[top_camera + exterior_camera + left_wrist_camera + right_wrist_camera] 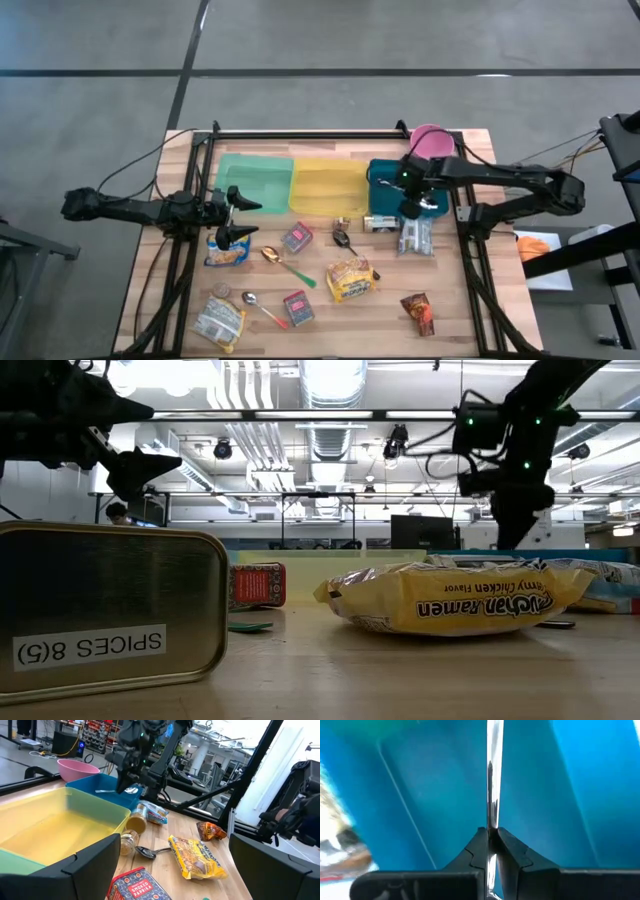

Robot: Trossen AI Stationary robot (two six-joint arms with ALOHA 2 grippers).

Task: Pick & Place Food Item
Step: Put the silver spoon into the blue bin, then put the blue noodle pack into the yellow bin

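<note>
Right gripper (491,836) clenched on a thin shiny metal utensil handle (492,780), hanging over the blue plastic bin (382,182) at roughly 1 o'clock from table centre; handle runs straight out from between the fingertips, bin interior fills the wrist view behind it. From the left wrist view a silver spoon-like bowl (131,790) shows at the bin's rim, under that gripper. Can't tell fork or spoon from the handle alone

Left gripper (236,218) spread wide, holding nothing, at 9 o'clock, directly above a blue snack packet (227,252)

Yellow chicken ramen packet (351,279) lies flat on the wooden table (450,320) at 5 o'clock, well apart from both grippers. Red paprika tin (297,237) near centre; gold spoon with green handle (286,264) at 7 o'clock of it
</note>
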